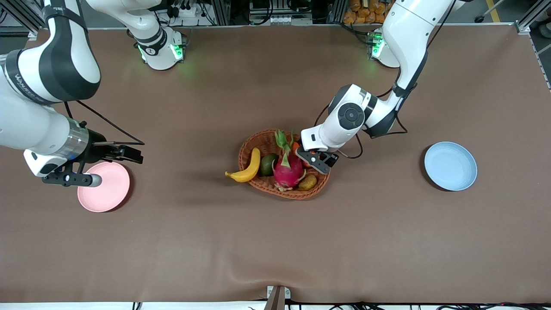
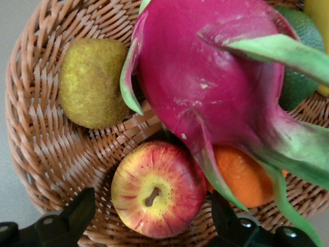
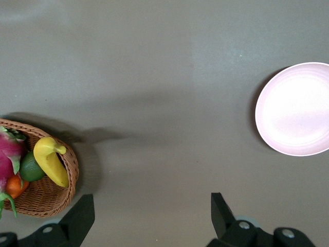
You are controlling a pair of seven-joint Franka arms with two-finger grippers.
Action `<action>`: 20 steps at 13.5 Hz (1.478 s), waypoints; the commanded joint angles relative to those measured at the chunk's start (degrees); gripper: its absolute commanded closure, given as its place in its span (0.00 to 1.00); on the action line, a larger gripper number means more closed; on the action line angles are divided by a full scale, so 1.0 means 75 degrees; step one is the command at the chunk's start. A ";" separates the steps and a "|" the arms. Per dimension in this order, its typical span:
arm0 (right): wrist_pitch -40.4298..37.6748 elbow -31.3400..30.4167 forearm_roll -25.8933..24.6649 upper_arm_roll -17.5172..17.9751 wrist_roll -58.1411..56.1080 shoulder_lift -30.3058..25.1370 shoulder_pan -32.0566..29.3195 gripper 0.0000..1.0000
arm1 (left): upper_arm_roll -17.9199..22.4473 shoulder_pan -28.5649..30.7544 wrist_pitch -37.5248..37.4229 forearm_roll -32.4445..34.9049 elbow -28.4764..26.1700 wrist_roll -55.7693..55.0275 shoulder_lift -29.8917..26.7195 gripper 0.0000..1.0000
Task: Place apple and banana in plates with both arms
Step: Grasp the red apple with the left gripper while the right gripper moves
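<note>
Only the left wrist view shows the apple (image 2: 158, 189), low in frame, in the basket (image 2: 46, 154), between the empty left gripper's (image 2: 154, 226) spread fingers.

light: even, overhead | shadows: soft | focus: sharp | glare: none

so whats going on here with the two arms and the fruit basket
Two robot arms are sorting fruit from a wicker basket into plates. The left gripper hangs open over the basket, its fingers on either side of the apple, which lies beside the dragon fruit. The banana rests on the basket's rim toward the right arm's end. The right gripper is open high over bare table near the pink plate. That plate and the blue plate hold no fruit yet.
</note>
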 commanded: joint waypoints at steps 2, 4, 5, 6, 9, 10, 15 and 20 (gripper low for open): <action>-0.0027 0.0150 0.0072 -0.0028 0.0337 0.0059 0.0073 0.00 | 0.0013 -0.0091 0.0421 -0.0003 -0.0076 0.0051 0.0124 0.06; 0.0054 0.0150 0.0084 -0.0039 0.0361 0.0071 0.0213 0.00 | 0.0013 -0.0092 0.0409 -0.0003 -0.0076 -0.0031 0.0089 0.17; 0.0078 0.0138 0.0084 -0.0028 0.0442 0.0071 0.0249 0.00 | 0.0001 -0.0115 0.0351 -0.0003 -0.0088 -0.0101 0.0031 0.21; 0.0102 0.0138 0.0084 -0.0028 0.0617 0.0083 0.0261 0.00 | 0.0001 -0.0150 0.0293 -0.0003 -0.0204 -0.0194 -0.0097 0.34; 0.0324 0.0138 0.0084 -0.0028 0.1109 0.0083 0.0494 0.00 | -0.0011 -0.0138 0.0245 -0.0003 -0.0626 -0.0242 -0.0589 0.62; 0.0452 0.0138 0.0073 -0.0039 0.1390 0.0117 0.0599 0.00 | -0.0022 -0.0138 0.0071 -0.0038 -0.0720 -0.0230 -0.0823 0.62; 0.1284 0.0150 -0.0033 -0.0040 0.2960 0.0457 0.1150 0.00 | -0.0245 -0.0045 -0.1592 -0.0085 -0.0721 -0.0441 -0.1913 0.62; 0.1918 0.0138 -0.0499 -0.0051 0.4624 0.0973 0.1818 0.00 | -0.0233 0.0819 -0.2438 -0.0402 -0.0639 -0.0418 -0.2535 0.76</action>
